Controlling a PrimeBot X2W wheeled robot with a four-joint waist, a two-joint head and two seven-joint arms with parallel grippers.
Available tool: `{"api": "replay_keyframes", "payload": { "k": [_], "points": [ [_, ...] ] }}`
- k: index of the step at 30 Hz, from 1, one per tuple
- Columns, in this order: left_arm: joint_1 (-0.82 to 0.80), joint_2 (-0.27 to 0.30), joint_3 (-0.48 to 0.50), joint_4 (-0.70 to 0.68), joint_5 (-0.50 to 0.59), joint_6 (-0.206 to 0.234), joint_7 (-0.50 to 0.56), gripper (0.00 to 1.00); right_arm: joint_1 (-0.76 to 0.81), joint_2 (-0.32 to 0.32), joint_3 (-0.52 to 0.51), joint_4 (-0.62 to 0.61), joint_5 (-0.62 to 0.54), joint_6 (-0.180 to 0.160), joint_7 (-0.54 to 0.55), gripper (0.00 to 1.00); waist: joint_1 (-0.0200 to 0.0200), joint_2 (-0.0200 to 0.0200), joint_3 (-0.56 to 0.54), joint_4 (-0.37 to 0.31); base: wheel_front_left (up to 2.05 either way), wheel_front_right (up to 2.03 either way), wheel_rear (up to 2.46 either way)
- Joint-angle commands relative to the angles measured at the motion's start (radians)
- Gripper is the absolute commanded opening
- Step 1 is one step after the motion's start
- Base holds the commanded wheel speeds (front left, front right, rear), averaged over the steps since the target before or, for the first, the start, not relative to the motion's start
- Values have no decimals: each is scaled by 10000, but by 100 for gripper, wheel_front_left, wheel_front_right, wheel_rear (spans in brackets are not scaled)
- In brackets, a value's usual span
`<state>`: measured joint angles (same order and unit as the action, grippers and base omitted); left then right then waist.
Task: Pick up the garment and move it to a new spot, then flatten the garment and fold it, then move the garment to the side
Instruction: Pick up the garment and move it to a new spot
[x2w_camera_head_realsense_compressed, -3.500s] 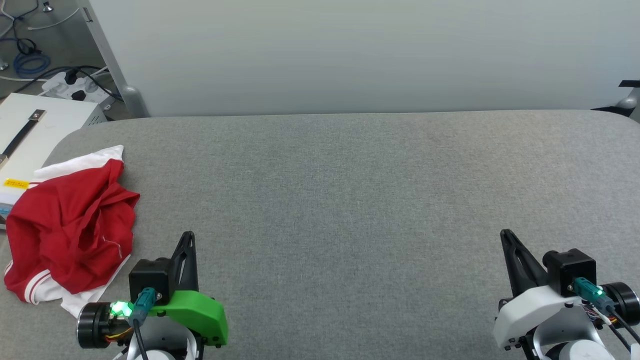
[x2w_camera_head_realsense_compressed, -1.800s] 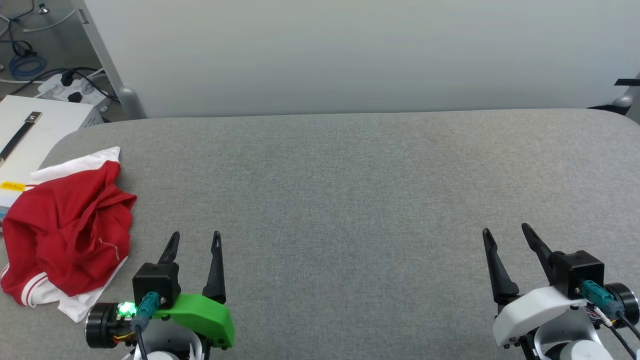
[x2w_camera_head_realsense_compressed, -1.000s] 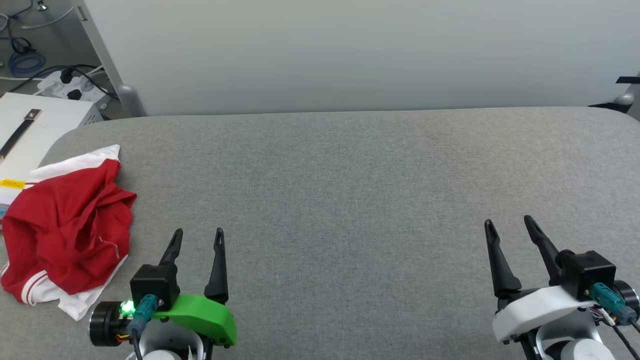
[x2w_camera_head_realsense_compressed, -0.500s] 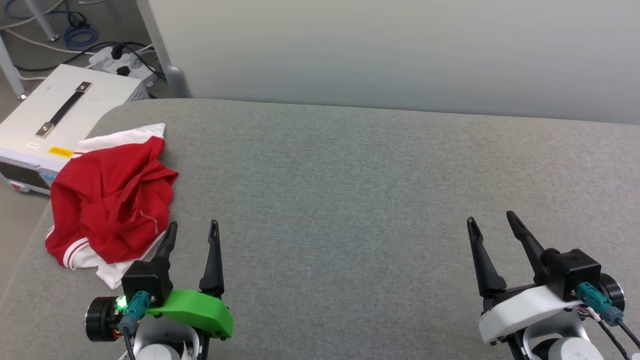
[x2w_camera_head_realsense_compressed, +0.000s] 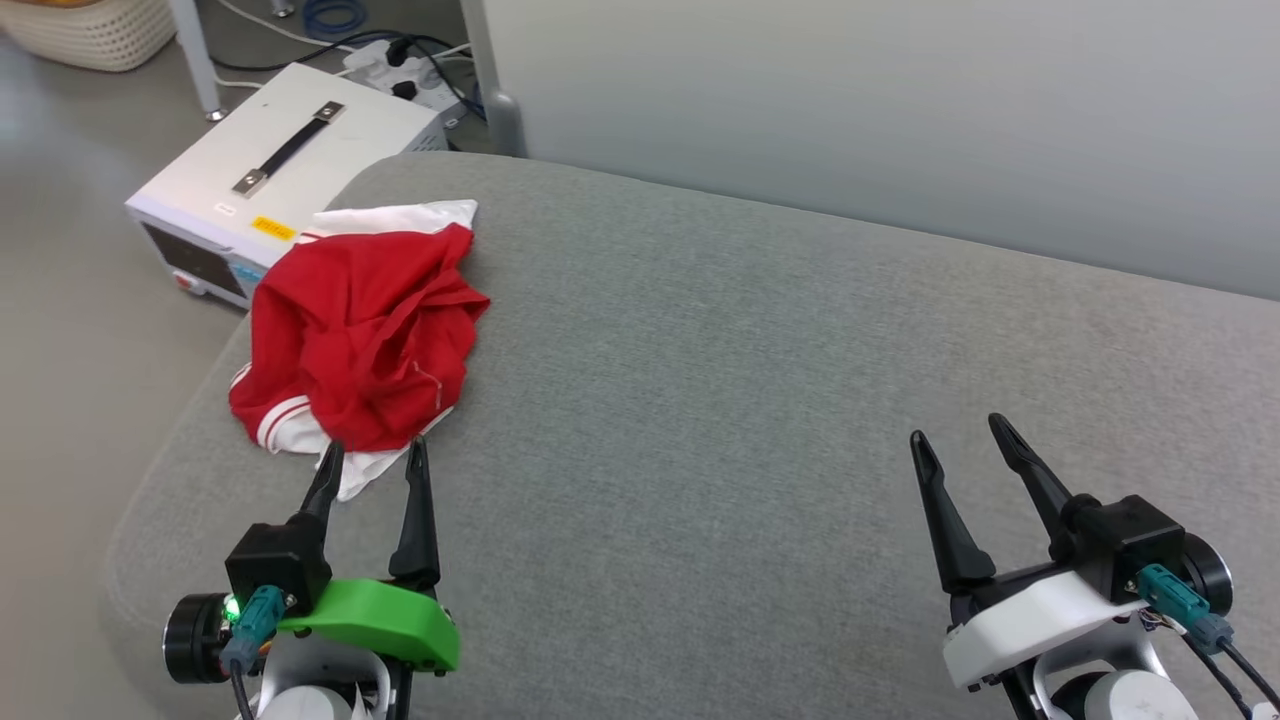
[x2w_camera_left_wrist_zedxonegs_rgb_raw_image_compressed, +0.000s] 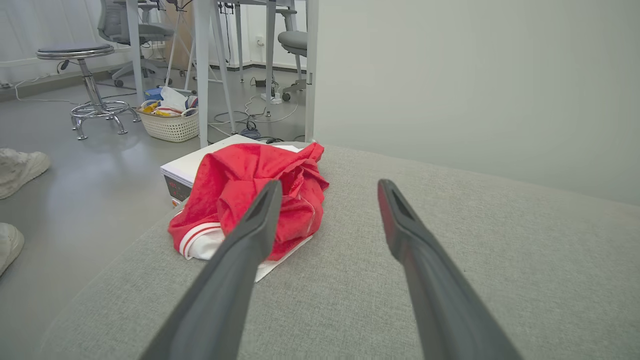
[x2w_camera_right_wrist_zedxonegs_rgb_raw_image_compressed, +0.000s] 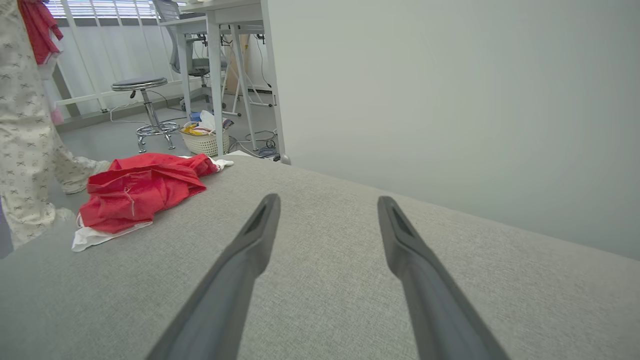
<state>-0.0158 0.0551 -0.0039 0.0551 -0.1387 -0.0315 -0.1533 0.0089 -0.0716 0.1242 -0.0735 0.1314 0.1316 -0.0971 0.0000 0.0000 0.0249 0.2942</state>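
The garment (x2w_camera_head_realsense_compressed: 360, 335) is a crumpled red shirt with white sleeves and striped trim, lying near the left end of the grey padded table (x2w_camera_head_realsense_compressed: 760, 400). It also appears as a red heap (x2w_camera_left_wrist_zedxonegs_rgb_raw_image_compressed: 250, 195) in the left wrist view and far off to the left (x2w_camera_right_wrist_zedxonegs_rgb_raw_image_compressed: 140, 192) in the right wrist view. My left gripper (x2w_camera_head_realsense_compressed: 372, 458) is open, its fingertips high above the table, nothing between them. My right gripper (x2w_camera_head_realsense_compressed: 958, 432) is open over bare table at the lower right, far from the garment.
A white box with a black handle (x2w_camera_head_realsense_compressed: 280, 175) stands on the floor just past the table's left end, beside cables and a power strip (x2w_camera_head_realsense_compressed: 400, 70). A wicker basket (x2w_camera_left_wrist_zedxonegs_rgb_raw_image_compressed: 170, 125), a stool (x2w_camera_left_wrist_zedxonegs_rgb_raw_image_compressed: 90, 80) and desk legs stand further off. A person's legs (x2w_camera_right_wrist_zedxonegs_rgb_raw_image_compressed: 25, 145) are near the table's left end.
The head camera has turned left and down, so the garment now sits nearer the picture's middle. My left gripper's tips are still high above the table. Both grippers have opened.
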Motion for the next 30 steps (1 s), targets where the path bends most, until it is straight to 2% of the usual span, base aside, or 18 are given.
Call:
{"api": "replay_keyframes", "payload": {
  "k": [1,12,30],
  "points": [
    [-146,-30,-6,29,-85,-72,-106,100,-164,-52,30,-87,88,-6,-98,100,0,0,5,746,0,0,0],
    [-208,-35,-80,102,-387,-145,-336,100,-248,-128,202,-255,129,-7,-193,100,0,0,100,1993,0,0,0],
    [-531,-42,-228,272,-582,-254,-707,100,-385,-288,431,-525,263,-8,-258,100,0,0,364,2838,-2,-2,-2]
  ]
}}
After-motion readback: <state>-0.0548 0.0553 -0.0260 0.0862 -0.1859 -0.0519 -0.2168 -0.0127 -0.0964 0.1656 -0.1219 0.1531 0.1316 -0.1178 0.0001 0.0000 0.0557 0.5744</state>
